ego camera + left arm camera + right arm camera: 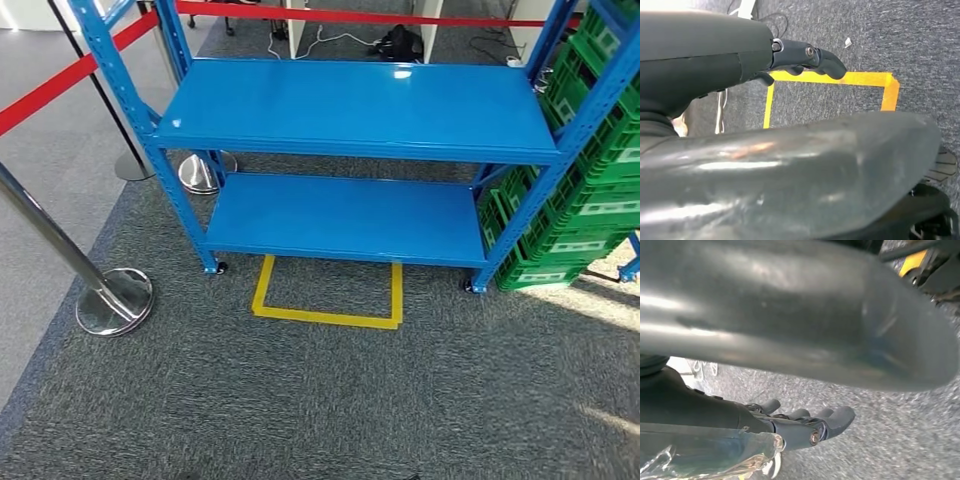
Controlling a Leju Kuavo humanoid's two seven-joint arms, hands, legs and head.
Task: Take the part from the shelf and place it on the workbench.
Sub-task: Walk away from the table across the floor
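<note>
Grey carpet floor: we log it across the whole head view.

Blue shelf: two flat tiers on perforated uprights, standing on small casters. We see no part on either tier, and cannot tell where the part is.

Green crates: stacked and leaning just beside the shelf's right upright.

Red barrier tape: strung behind and to the left of the shelf, with chrome posts on round bases.

Yellow tape outline: a square marked on the carpet, just before the lower tier.

Left hand: we see it hanging above the carpet and the yellow tape, fingers extended, holding nothing.

Right hand: we see it above the carpet, fingers extended side by side, holding nothing.
</note>
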